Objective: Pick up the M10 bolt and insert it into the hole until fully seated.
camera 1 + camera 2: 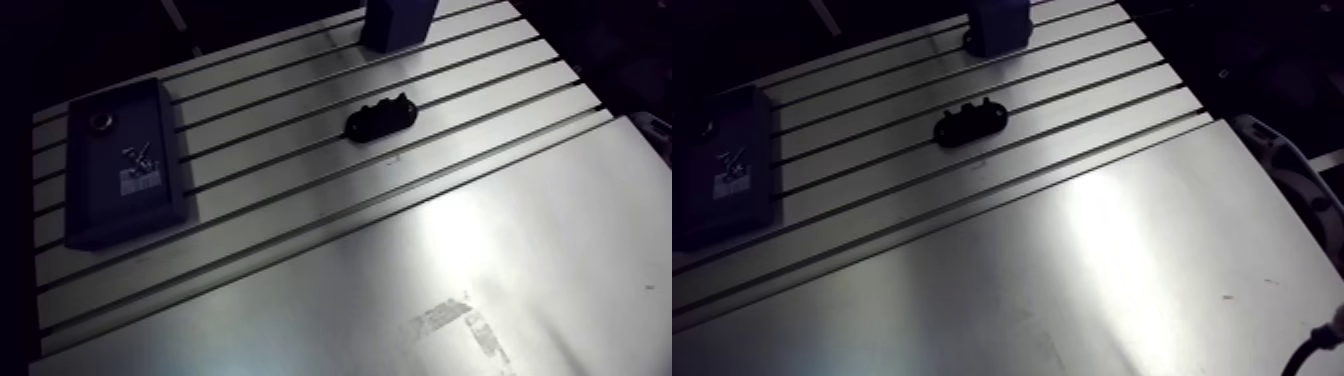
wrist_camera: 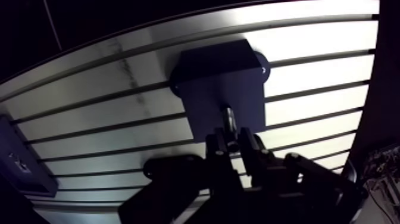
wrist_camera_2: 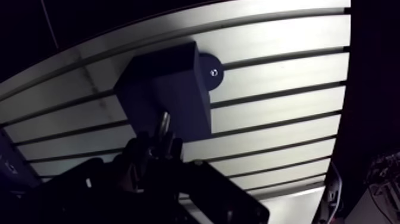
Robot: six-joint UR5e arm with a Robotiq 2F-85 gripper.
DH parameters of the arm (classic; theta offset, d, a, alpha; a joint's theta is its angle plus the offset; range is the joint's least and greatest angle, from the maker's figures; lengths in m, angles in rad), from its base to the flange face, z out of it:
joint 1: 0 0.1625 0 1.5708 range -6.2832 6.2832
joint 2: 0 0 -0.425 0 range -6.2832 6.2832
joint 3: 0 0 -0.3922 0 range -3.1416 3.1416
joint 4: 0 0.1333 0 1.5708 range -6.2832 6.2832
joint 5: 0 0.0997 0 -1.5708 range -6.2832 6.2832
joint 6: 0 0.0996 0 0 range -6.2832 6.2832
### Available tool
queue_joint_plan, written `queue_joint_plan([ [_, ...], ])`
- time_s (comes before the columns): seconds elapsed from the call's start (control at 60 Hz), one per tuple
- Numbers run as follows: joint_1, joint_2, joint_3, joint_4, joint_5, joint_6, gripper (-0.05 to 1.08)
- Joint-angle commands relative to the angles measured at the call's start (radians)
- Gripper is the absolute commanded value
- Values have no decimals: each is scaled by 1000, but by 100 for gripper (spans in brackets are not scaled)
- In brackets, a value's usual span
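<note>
Black bracket [image 1: 381,115], dark tray [image 1: 130,215], gripped bolt [image 2: 228,118] near block [image 2: 205,77]

1. The desk [image 1: 280,170] is bare slotted aluminium with a satin sheen.
2. Its flat sheet [image 1: 540,250], at 5 o'clock in the arm view, is smoother and glossier, with scuffs.
3. The tray [image 1: 128,228], at 9 o'clock, is dark and matt.
4. The block [image 2: 223,83] has dark, matt, smooth faces.
5. The bolt [image 2: 228,118] is bright, shiny metal.
6. The end effector [image 2: 233,140] is matt black.
</note>
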Motion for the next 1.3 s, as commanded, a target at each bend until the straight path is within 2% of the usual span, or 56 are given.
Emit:
queue_joint_plan([
  [0.017,1,0,1,-1,2,0,108],
  [1.183,-1,3,25,-12,5,3,107],
  [1.233,0,3,30,-32,7,2,104],
  [1.25,0,3,33,-41,6,2,97],
  [1.267,0,3,33,-41,6,2,97],
  [1.283,0,3,35,-48,5,2,84],
  [1.3,0,3,35,-48,5,2,84],
])
